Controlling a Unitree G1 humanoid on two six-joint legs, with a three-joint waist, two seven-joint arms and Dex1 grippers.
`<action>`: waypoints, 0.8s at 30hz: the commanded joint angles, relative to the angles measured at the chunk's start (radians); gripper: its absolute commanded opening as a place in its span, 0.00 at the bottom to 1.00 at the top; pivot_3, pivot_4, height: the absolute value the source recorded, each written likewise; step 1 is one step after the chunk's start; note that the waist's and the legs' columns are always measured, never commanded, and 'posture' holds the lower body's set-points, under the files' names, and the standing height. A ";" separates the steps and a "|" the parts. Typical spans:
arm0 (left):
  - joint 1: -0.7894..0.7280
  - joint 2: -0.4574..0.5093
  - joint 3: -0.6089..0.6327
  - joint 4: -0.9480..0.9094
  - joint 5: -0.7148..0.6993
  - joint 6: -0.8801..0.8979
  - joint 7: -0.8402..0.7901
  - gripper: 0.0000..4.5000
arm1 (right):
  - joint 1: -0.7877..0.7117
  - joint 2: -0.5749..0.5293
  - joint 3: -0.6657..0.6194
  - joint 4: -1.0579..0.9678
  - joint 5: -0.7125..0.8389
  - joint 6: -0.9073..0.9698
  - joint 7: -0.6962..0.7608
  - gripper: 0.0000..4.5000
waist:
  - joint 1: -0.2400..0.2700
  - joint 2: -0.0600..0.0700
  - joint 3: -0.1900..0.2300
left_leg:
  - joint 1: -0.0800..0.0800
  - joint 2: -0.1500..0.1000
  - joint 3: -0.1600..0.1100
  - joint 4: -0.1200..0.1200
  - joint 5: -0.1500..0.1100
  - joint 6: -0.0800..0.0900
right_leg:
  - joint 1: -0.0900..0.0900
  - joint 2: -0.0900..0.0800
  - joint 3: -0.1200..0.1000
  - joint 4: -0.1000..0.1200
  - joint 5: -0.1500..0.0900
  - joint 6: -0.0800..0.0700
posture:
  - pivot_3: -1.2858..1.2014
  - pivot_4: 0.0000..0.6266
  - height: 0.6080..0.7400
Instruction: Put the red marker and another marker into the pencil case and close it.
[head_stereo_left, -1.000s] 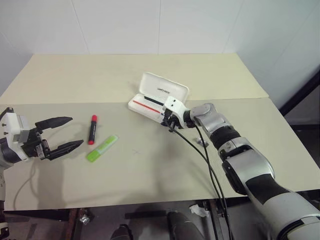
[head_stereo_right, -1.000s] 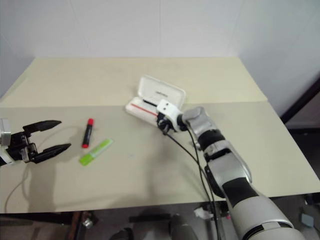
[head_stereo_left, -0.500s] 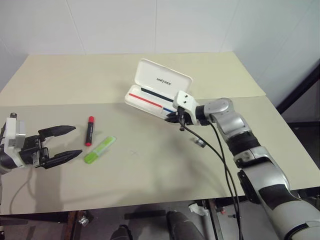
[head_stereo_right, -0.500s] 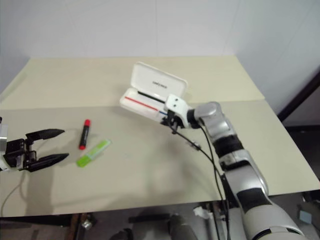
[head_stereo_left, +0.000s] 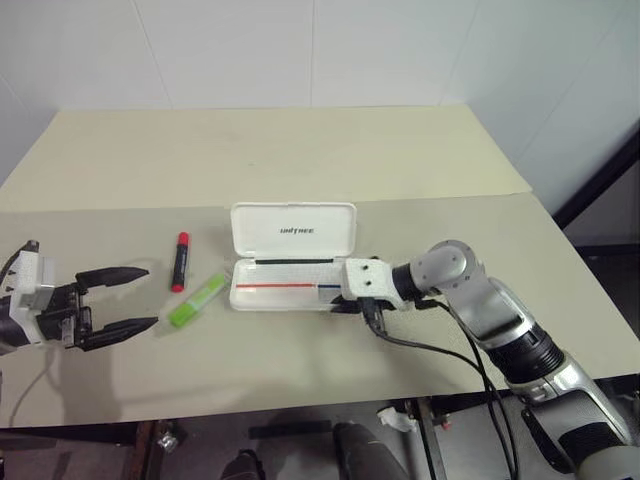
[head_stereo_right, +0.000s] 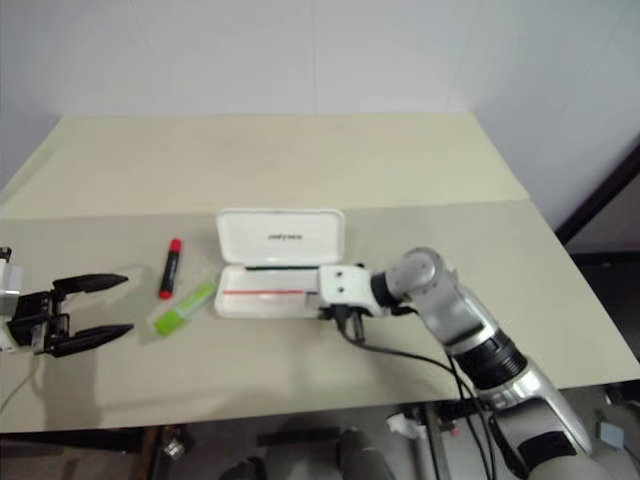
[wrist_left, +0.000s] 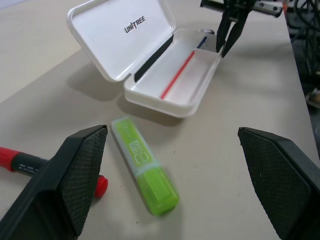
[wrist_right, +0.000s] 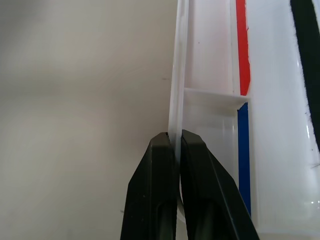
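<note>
The white pencil case (head_stereo_left: 283, 296) lies open on the table, its lid (head_stereo_left: 293, 230) standing up and a red and blue stripe inside. My right gripper (wrist_right: 173, 137) is shut on the case's near wall (wrist_right: 178, 75) at its right end; it also shows in the left eye view (head_stereo_left: 343, 302). Just left of the case lies the light-green highlighter (head_stereo_left: 197, 299). The red marker (head_stereo_left: 181, 260) lies a little farther back and to the left. My left gripper (head_stereo_left: 152, 297) hovers open at the table's left, apart from both markers, which lie ahead of its fingers (wrist_left: 82, 165).
The tan table (head_stereo_left: 330, 160) has a seam running across its middle, and its far half is bare. A black cable (head_stereo_left: 430, 350) trails from my right wrist over the front edge. White walls stand behind, and a dark gap opens at the right.
My right gripper has dragged the open case toward the front edge and to the left, turning it parallel to that edge beside the highlighter. The left gripper sank slightly and stays open.
</note>
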 joint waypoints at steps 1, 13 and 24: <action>-0.006 0.009 0.003 0.002 -0.001 -0.025 -0.053 1.00 | 0.019 -0.020 0.023 -0.075 -0.031 0.024 -0.020 0.01 | 0.004 0.000 0.000 | 0.000 0.000 0.000 0.000 0.000 0.000 | 0.000 0.000 0.000 0.000 0.000 0.000 | 0.52 0.24 1.00; 0.030 0.005 0.022 -0.033 -0.025 -0.027 -0.029 1.00 | 0.047 -0.042 0.003 -0.075 0.013 0.040 -0.020 0.01 | 0.022 0.000 0.000 | 0.000 0.000 0.000 -0.001 0.000 0.000 | -0.001 0.000 0.000 0.000 -0.001 -0.001 | 0.52 0.24 1.00; 0.029 -0.006 0.017 -0.042 -0.022 -0.031 -0.014 1.00 | 0.025 -0.071 0.002 0.016 0.003 -0.032 -0.023 0.01 | 0.043 0.000 0.000 | 0.000 0.000 0.001 0.000 0.000 0.000 | -0.001 0.000 0.000 0.000 -0.002 -0.004 | 0.52 0.24 1.00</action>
